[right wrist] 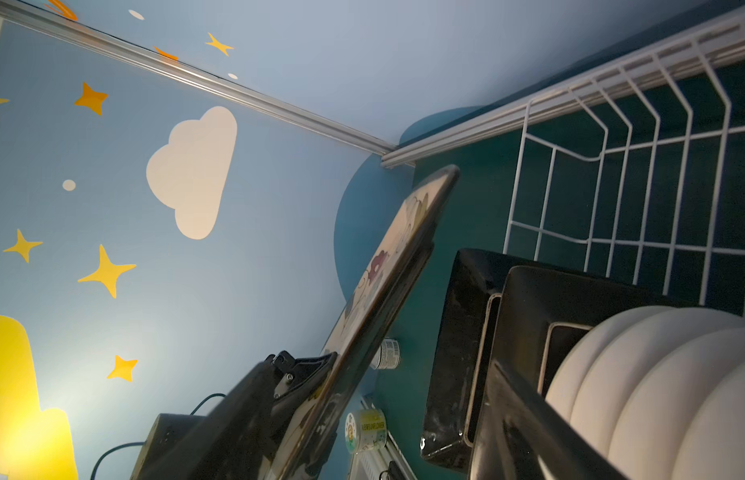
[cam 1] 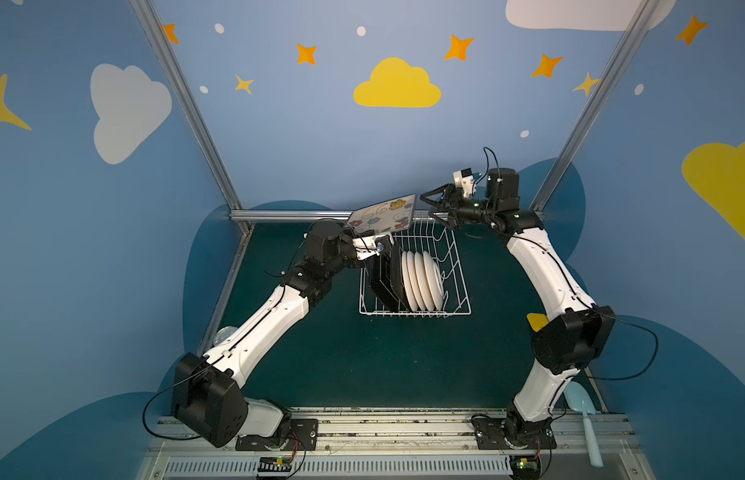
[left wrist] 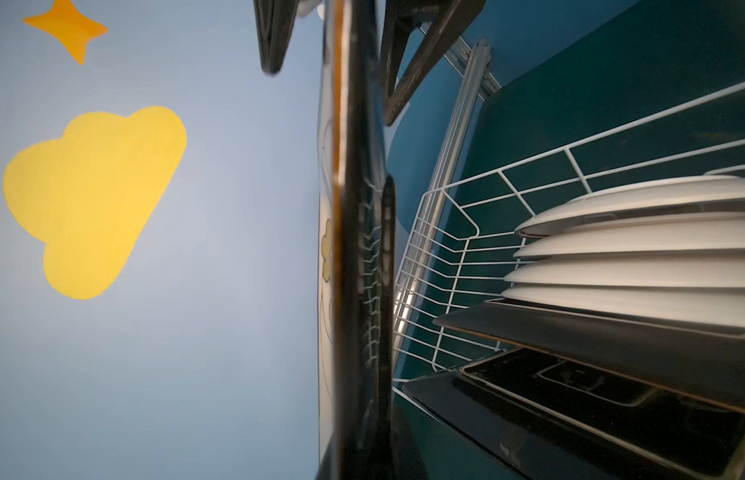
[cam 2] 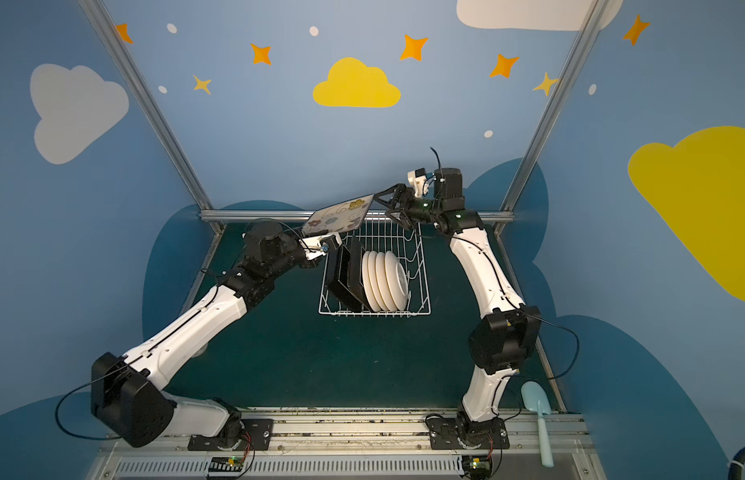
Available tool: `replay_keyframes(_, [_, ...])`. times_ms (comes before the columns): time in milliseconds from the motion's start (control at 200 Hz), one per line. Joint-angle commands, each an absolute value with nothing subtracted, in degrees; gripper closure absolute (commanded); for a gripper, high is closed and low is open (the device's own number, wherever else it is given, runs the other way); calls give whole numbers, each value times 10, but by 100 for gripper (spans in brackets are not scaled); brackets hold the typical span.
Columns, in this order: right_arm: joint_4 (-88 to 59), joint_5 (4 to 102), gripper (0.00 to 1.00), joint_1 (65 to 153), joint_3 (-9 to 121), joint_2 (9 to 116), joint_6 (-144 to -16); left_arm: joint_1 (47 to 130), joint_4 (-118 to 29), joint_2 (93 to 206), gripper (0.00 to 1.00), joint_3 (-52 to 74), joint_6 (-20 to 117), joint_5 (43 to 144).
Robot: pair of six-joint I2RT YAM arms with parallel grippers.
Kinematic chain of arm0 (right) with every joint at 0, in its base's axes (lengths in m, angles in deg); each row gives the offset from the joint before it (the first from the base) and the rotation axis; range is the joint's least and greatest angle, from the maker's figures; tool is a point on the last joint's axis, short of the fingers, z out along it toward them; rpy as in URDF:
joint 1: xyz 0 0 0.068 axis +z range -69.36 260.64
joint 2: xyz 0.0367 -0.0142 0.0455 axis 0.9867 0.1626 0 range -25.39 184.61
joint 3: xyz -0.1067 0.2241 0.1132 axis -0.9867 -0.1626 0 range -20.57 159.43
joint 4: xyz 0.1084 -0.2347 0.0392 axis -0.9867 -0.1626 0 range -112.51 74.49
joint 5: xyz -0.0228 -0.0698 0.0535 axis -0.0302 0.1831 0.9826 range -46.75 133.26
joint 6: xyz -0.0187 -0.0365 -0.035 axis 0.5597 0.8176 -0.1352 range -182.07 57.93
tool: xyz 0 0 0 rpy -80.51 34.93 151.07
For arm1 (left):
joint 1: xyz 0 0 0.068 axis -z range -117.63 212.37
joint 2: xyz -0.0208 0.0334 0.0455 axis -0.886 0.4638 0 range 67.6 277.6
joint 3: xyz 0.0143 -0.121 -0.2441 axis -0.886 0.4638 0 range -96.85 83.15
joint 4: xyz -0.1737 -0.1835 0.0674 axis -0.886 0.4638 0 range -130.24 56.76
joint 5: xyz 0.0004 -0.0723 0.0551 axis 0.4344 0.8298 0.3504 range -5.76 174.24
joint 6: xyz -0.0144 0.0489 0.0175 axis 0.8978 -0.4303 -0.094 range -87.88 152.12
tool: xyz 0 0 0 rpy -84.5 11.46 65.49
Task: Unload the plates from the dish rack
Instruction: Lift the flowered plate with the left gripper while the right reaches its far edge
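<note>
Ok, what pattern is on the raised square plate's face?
Square black-backed plate: cream face with coloured flowers and swirls, clearest in a top view.

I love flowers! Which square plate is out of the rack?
The flowery plate, held above the dish rack by the left end effector; the other two stand inside.

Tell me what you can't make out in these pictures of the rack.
- Faces of the round plates: both top views, standing edge-on in the dish rack.
- Yellow spatula: a top view, mostly hidden behind the right arm.
- Whether the right gripper touches the held square plate: unclear everywhere.
</note>
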State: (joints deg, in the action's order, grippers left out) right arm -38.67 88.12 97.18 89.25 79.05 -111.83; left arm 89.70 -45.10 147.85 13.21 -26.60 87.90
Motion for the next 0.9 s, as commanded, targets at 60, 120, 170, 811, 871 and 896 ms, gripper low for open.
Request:
replay_keyframes(60, [-441, 872, 23, 993, 917, 800, -1106, 908, -643, 1461, 95, 123, -323, 863])
replay_keyframes(120, [-456, 859, 25, 999, 919, 802, -1104, 909, -644, 1464, 94, 123, -331, 863])
replay_keyframes(170, [-465, 849, 27, 1005, 922, 805, -1099, 911, -643, 1465, 93, 123, -335, 863])
replay_keyframes(811, [-586, 809, 77, 1030, 997, 860, -1045, 935, -658, 1478, 88, 148, -398, 839])
replay_keyframes(871, [-582, 814, 83, 1030, 997, 860, -1049, 936, -659, 1480, 88, 150, -396, 838])
replay_keyframes(896, [-579, 816, 86, 1030, 997, 861, -1050, 936, -660, 1480, 87, 151, -394, 837])
